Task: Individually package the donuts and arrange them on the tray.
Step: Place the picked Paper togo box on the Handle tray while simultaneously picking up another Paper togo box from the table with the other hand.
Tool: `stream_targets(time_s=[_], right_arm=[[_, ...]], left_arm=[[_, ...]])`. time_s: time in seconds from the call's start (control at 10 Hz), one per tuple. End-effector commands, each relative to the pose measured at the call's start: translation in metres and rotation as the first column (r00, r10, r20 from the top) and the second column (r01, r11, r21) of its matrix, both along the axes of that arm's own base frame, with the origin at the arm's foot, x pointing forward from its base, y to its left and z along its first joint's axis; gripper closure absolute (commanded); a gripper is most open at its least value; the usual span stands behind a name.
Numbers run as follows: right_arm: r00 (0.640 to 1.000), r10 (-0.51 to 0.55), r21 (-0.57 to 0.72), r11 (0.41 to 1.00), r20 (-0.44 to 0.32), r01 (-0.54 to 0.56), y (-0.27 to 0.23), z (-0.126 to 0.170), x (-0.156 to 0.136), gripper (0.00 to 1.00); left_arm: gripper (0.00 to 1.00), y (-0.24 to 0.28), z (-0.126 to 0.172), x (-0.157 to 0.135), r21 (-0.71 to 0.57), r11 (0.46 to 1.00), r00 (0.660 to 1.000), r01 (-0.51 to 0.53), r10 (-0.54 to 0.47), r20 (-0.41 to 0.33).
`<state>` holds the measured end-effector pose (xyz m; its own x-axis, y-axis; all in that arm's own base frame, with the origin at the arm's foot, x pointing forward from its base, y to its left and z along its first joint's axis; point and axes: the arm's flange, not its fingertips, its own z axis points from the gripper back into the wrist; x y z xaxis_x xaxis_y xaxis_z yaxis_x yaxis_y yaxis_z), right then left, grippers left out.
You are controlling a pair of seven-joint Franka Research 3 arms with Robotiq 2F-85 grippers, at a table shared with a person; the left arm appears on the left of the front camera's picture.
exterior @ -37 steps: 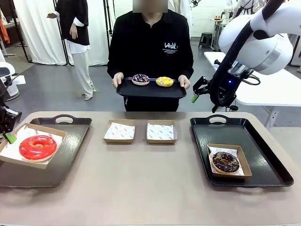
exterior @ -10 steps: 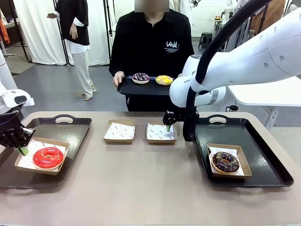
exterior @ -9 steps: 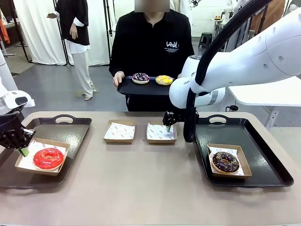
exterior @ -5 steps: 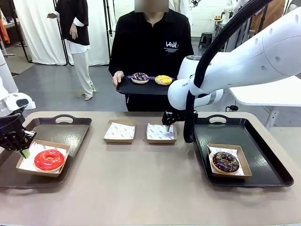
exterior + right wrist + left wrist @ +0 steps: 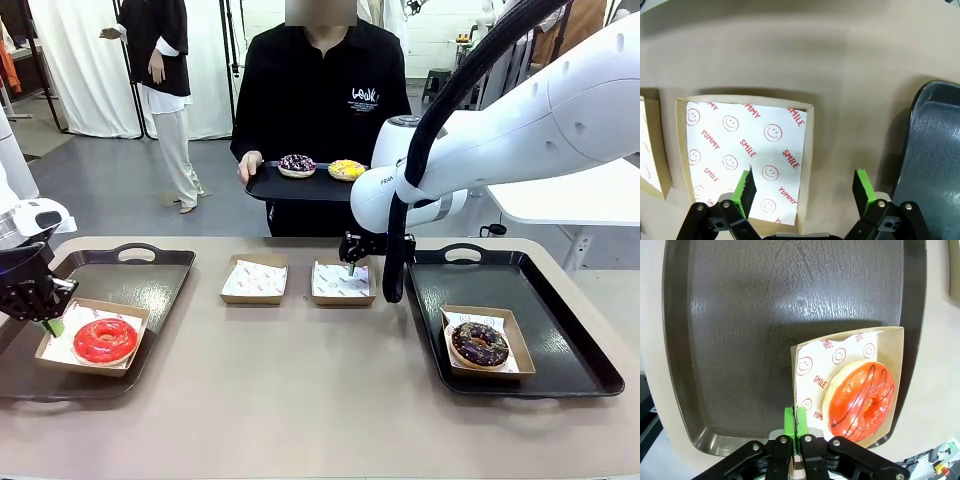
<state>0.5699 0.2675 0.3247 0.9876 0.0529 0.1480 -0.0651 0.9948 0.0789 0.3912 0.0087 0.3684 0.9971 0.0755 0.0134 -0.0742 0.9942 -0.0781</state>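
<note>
I lose the near corner of the box (image 5: 812,362) behind the left gripper (image 5: 795,416). The tray (image 5: 935,145) runs off my right wrist view.

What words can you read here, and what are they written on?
"SMILE" and "YUMMY" in red: liner of the empty box.
"SMILE" and "YUM", the rest hidden: paper under the red donut.
White print on the person's shirt: too blurred to read.
Small mark on the right arm: too small to read.
</note>
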Motion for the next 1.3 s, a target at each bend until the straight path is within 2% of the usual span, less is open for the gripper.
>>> stream_targets(time_s=[0.0, 0.4, 0.7, 0.8, 0.9, 1.0, 1.1, 1.2], right_arm=[[0.999, -0.034, -0.044, 0.998, 0.017, 0.035, 0.0040, -0.0022, 0.0041, 0.00], [0.999, -0.047, -0.047, 0.998, 0.012, 0.048, 0.0023, -0.0030, 0.0053, 0.00], [0.999, -0.044, -0.040, 0.998, 0.010, 0.044, 0.0013, -0.0038, 0.0064, 0.00], [0.999, -0.037, -0.034, 0.999, 0.011, 0.038, 0.0005, -0.0040, 0.0068, 0.36], [0.999, -0.042, -0.034, 0.999, 0.011, 0.043, -0.0001, -0.0044, 0.0069, 0.58], [0.999, -0.048, -0.032, 0.998, 0.013, 0.048, -0.0001, -0.0039, 0.0069, 0.94], [0.999, -0.048, -0.030, 0.998, 0.013, 0.048, 0.0007, -0.0038, 0.0073, 1.00], [0.999, -0.049, -0.030, 0.998, 0.011, 0.049, 0.0007, -0.0040, 0.0072, 1.00]], left_arm=[[0.99, -0.0028, -0.0266, -0.0466, -0.027, 1.000, 0.999, 0.015, -0.015, 0.031], [0.99, -0.0102, -0.0277, -0.0504, -0.023, 0.990, 0.990, 0.138, -0.137, 0.029], [0.99, -0.0087, -0.0290, -0.0503, -0.016, 0.988, 0.988, 0.152, -0.151, 0.028], [0.79, -0.0087, -0.0299, -0.0497, -0.019, 0.990, 0.990, 0.139, -0.138, 0.018], [0.44, -0.0086, -0.0303, -0.0498, -0.013, 0.990, 0.990, 0.140, -0.140, 0.018], [0.24, -0.0086, -0.0290, -0.0502, -0.005, 0.991, 0.991, 0.134, -0.134, 0.019], [0.00, -0.0085, -0.0283, -0.0503, -0.003, 0.992, 0.992, 0.127, -0.127, 0.019], [0.00, -0.0088, -0.0283, -0.0510, 0.000, 0.992, 0.992, 0.128, -0.128, 0.019]])
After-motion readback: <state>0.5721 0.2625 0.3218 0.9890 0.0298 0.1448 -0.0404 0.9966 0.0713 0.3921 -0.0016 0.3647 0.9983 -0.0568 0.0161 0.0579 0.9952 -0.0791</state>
